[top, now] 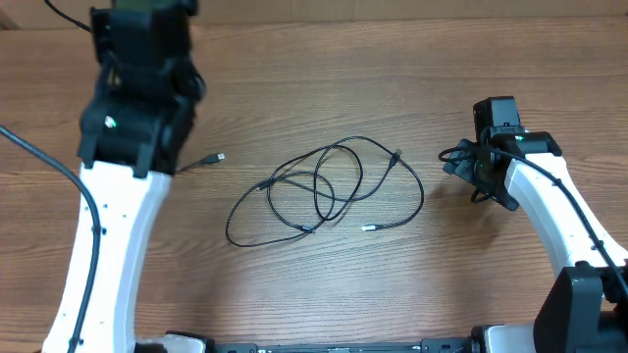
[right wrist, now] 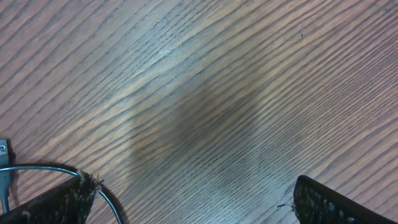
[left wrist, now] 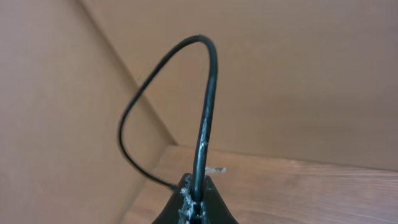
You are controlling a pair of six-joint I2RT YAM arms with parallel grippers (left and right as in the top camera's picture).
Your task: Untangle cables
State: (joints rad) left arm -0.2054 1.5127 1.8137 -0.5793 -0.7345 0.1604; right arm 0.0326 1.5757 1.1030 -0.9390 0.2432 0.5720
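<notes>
left gripper (left wrist: pixel 198 210) clamped fully shut, nipping the held cable (left wrist: pixel 208 102) between its fingertips. rising straight from the pinch, arching over at the top, then dropping away to the left in a wide loop and curling back toward the fingers. small silver plug (left wrist: pixel 215 169) just beside the pinch, above the wood. plain brown wall (left wrist: pixel 298 74) behind, meeting the table at an angle.

from overhead, hidden under the bulk of the left arm (top: pixel 137 108) at the upper left; only a short black tail (top: pixel 201 161) with a silver tip poking out to the right of it, apart from the main bundle.

other cables (top: pixel 319 186) lying flat at the middle of the wooden table (top: pixel 324 69): several loose overlapping loops, crossing one another near the centre, with one small plug at the upper right of the bundle and a silver-tipped end at the lower right.

right gripper (right wrist: pixel 194 190) spread wide, holding nothing, bare wood grain between the two fingers. sitting just to the right of the loops in the overhead view, at the end of the white right arm (top: pixel 549 196). thin dark cord (right wrist: pixel 43 165) curving past the left-hand finger at the lower-left corner of the right wrist view, with a silver end at the frame edge; cannot tell whether touching that finger.
</notes>
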